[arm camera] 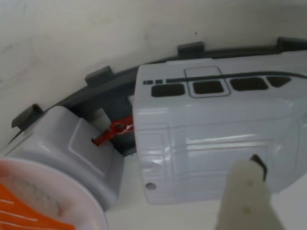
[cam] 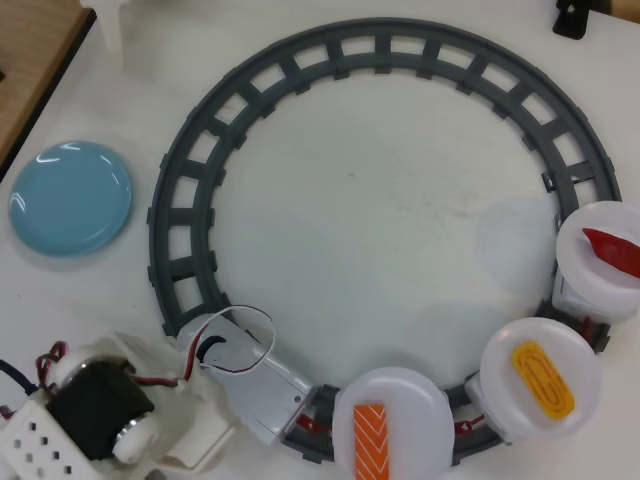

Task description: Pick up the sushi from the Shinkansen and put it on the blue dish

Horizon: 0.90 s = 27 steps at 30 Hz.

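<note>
The sushi (cam: 370, 441) lies on a white plate (cam: 415, 400), the blue dish (cam: 70, 197) bare; the jaws' state I cannot tell.

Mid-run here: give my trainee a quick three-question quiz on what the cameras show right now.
1. True or false: the salmon nigiri already lies on the blue dish.
2. In the overhead view, which topping rides on the plate farthest right? A) yellow egg B) dark red tuna C) orange salmon
3. Fill in: in the overhead view the blue dish sits ___ the ring of grey track.

Key: 1 false, it rests on the white plate just behind the Shinkansen. 2 B, the tuna; the egg rides the middle plate. 3 outside, to its left.
</note>
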Motion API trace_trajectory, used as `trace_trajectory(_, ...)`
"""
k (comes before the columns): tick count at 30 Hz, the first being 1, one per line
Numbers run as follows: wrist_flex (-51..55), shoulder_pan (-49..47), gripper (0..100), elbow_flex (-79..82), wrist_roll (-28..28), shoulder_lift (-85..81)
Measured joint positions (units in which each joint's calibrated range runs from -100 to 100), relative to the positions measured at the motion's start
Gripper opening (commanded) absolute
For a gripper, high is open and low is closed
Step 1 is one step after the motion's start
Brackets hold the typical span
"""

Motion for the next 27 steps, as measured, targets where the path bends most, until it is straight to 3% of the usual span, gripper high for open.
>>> trace_trajectory(27, -2.86, 7.11, 25, -5.40, 2.69, 2.45)
